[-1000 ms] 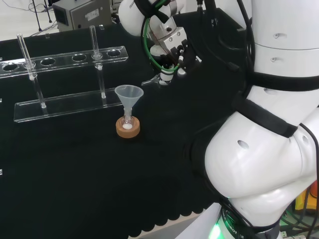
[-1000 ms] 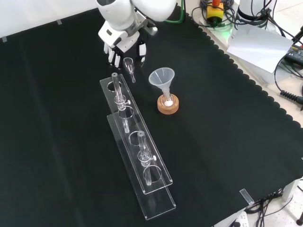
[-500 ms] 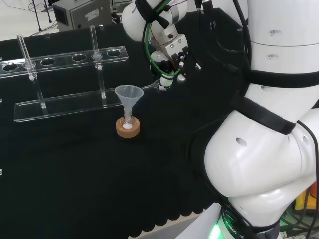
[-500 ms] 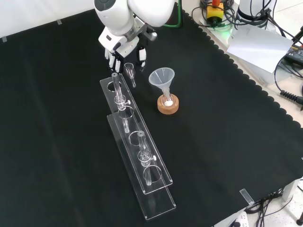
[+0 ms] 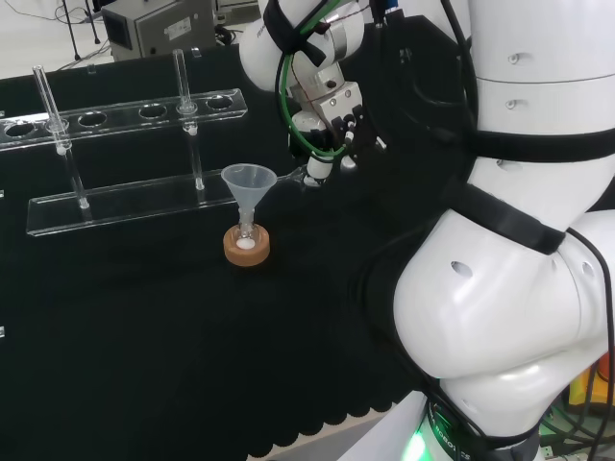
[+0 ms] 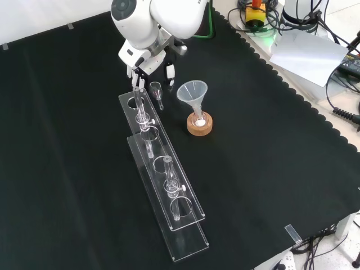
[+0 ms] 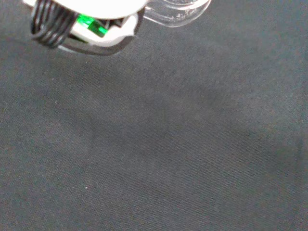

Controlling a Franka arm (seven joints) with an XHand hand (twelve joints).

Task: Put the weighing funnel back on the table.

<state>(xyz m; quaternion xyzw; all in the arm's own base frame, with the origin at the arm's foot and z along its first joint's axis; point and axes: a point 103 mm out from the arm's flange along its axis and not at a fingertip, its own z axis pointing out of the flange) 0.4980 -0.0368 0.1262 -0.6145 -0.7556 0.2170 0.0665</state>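
Note:
The hand (image 5: 332, 120) hangs low over the cloth, just right of the big funnel in the head view, its fingers curled round the small clear weighing funnel (image 5: 296, 175). The piece's stem points toward the big funnel's rim. In the front view the hand (image 6: 147, 56) sits under the arm's white link, with the weighing funnel (image 6: 156, 93) sticking out below it, beside the rack's far end. In the wrist view a clear edge of the weighing funnel (image 7: 179, 10) shows beside a white part of the hand (image 7: 91, 9), over bare black cloth.
The big funnel (image 5: 248, 182) stands in a small flask on a cork ring (image 5: 247, 248), close to the hand. A clear test tube rack (image 6: 163, 169) with upright tubes lies left of it in the front view. The arm's white links (image 5: 509, 240) stand at the head view's right.
The hand has come down and nearer to the big funnel and the rack, carrying the weighing funnel with it. Funnel, flask and rack have not moved.

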